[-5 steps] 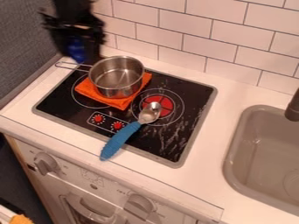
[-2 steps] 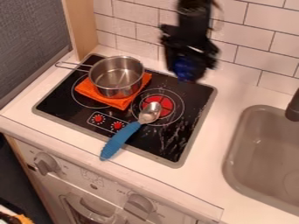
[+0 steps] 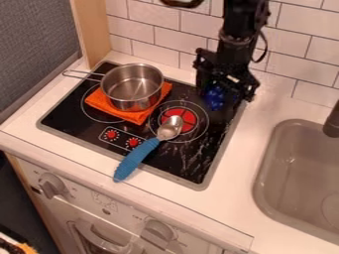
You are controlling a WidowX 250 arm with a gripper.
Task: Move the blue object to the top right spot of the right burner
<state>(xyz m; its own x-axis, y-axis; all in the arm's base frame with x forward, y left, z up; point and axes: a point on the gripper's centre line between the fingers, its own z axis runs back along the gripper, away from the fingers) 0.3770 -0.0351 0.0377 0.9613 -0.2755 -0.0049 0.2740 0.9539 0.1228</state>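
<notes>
Pincer [image 3: 224, 95] grasps blue object [image 3: 215, 97] at stovetop's [image 3: 69, 116] far right corner, beyond right burner [image 3: 191, 118]. Spoon [image 3: 137, 158] overlaps this burner; pot [image 3: 131, 89] rests left, on orange cloth [image 3: 136, 116].

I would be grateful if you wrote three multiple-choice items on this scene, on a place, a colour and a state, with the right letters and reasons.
1. Where is the blue object?
A) In the sink
B) At the gripper, by the back right of the stove
C) Beside the red knobs

2. What colour is the handle of the spoon?
A) Orange
B) White
C) Blue

3. How does the saucepan stand?
A) Upright
B) Tipped on its side
C) Upside down

Right letters:
1. B: its deep blue shows at the gripper, near the stove's back right corner.
2. C: the ridged handle is blue, against the metal bowl of the spoon.
3. A: its open top faces up, with its base on the orange cloth.
</notes>
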